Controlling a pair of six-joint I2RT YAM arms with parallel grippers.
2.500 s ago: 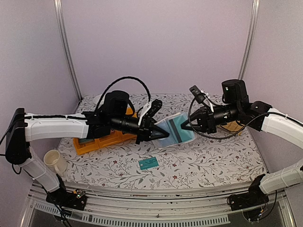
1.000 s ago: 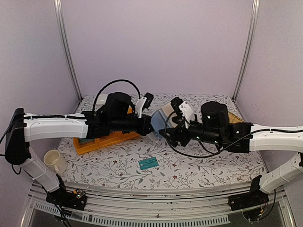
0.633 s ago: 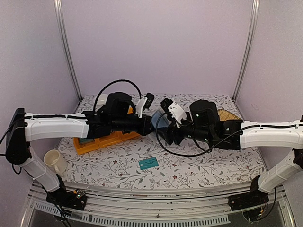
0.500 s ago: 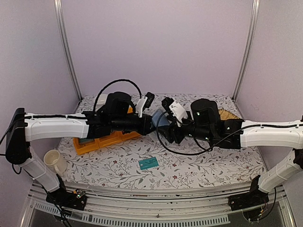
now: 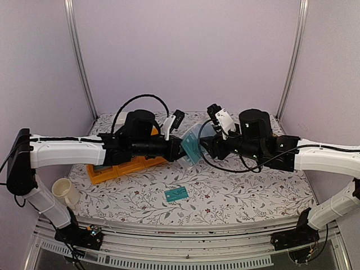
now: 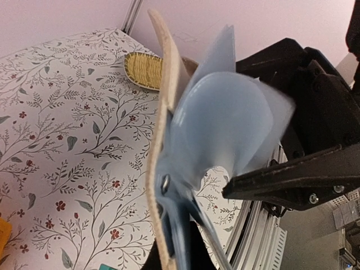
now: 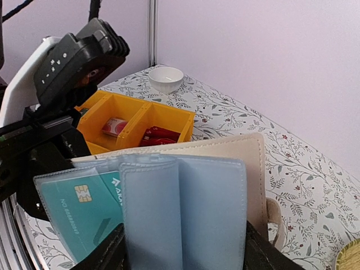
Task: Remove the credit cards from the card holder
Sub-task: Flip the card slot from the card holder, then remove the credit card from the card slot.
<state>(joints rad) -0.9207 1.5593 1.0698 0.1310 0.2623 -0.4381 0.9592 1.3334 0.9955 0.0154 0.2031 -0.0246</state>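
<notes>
Above the middle of the flowered table (image 5: 236, 197), clamps the card holder (image 7: 185, 208) in the left gripper (image 5: 179, 151), jaws fully closed on its bound edge, and holds it clear of the surface with the whitish cover and pale blue leaves fanning toward the other arm; meets it there with the right gripper (image 5: 208, 147), jaws apart, fingers (image 7: 109, 250) standing either side of the leaves, apparently not yet pressing; hard to be sure with the tips cut off at the bottom of the wrist view.

Shows one teal credit card (image 7: 79, 208) inside a clear sleeve, just left of the blue leaves in the right wrist view, chip side out; shows a second teal card (image 5: 176, 194) flat on the table near the front, well apart from the holder, and red cards (image 7: 160, 134) in the yellow bin (image 7: 169, 115) beyond.

To do the pull well: go for the sleeved card, not the leaves; shift the fingers sideways off the blue bundle and onto the card's exposed end; close gently, on card and as little sleeve as possible; draw straight along the sleeve's open side, no twisting; hold the left grip firm and steady as counterforce, to stop the soft plastic buckling and trailing after the card.
</notes>
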